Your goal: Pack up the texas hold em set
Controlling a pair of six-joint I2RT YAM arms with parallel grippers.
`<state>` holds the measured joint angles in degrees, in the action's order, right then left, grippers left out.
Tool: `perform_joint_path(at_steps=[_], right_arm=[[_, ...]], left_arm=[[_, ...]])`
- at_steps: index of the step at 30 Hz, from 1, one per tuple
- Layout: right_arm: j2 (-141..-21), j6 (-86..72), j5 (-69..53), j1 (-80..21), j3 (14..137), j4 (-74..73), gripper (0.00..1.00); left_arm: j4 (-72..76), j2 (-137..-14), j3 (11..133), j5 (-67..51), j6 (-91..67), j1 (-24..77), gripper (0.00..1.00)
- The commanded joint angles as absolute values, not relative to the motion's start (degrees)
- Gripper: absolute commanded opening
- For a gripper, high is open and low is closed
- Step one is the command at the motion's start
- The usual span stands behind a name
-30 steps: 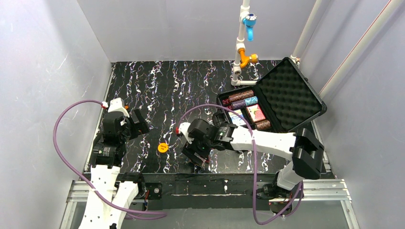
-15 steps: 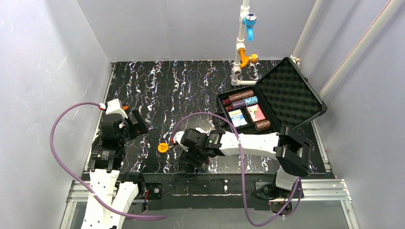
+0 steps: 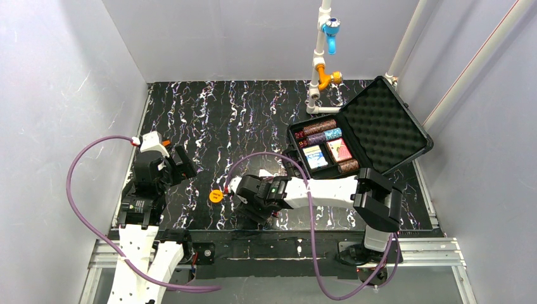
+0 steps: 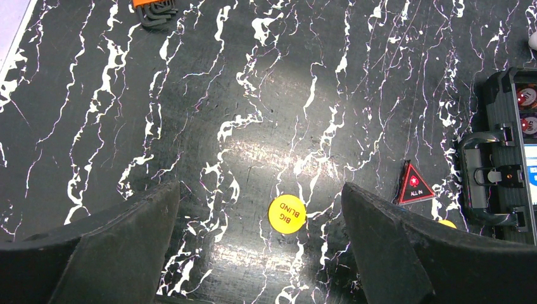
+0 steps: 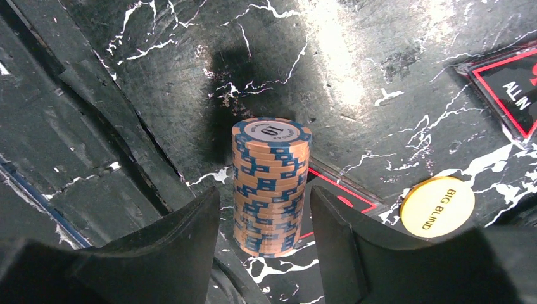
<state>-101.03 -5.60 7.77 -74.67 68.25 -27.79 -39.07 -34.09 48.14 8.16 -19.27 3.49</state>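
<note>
The black case (image 3: 297,134) stands open at the right, its foam lid (image 3: 383,126) tipped back, with chip rolls and a blue and a red deck inside. My right gripper (image 3: 256,208) is low on the table, open. In the right wrist view (image 5: 266,253) its fingers stand either side of an upright tan-and-blue chip stack (image 5: 271,183), with a small gap on each side. A yellow BIG BLIND disc (image 5: 437,206) and a dark ALL IN triangle (image 5: 513,95) lie beside it. My left gripper (image 4: 259,253) is open and empty above another BIG BLIND disc (image 4: 287,214).
An orange-and-black hex key set (image 4: 155,9) lies at the far left. A white pipe stand (image 3: 320,63) with blue and orange fittings rises behind the case. The case handle (image 4: 484,180) faces the ALL IN marker (image 4: 413,189). Grey walls close in three sides.
My right arm has swung left and down toward the table's near edge, uncovering the case's contents. My left arm shifted slightly toward me, then held still.
</note>
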Motion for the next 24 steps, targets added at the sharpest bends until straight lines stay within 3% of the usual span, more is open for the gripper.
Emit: perform_joint_path(at_steps=[1, 17, 24], right_arm=[[-101.69, -5.53, 8.88, -75.14, 69.84, -25.81, 0.61], [-104.17, -5.27, 10.22, -75.86, 69.87, -25.50, 0.56], [-105.00, -5.27, 10.46, -76.11, 69.86, -25.31, 0.45]], left_arm=[[-39.42, -34.10, 48.08, 8.88, -18.98, 3.27, 0.99], [-39.37, -34.17, 48.08, 8.79, -18.98, 3.28, 0.99], [-39.37, -34.28, 48.05, 8.70, -18.98, 3.25, 0.99]])
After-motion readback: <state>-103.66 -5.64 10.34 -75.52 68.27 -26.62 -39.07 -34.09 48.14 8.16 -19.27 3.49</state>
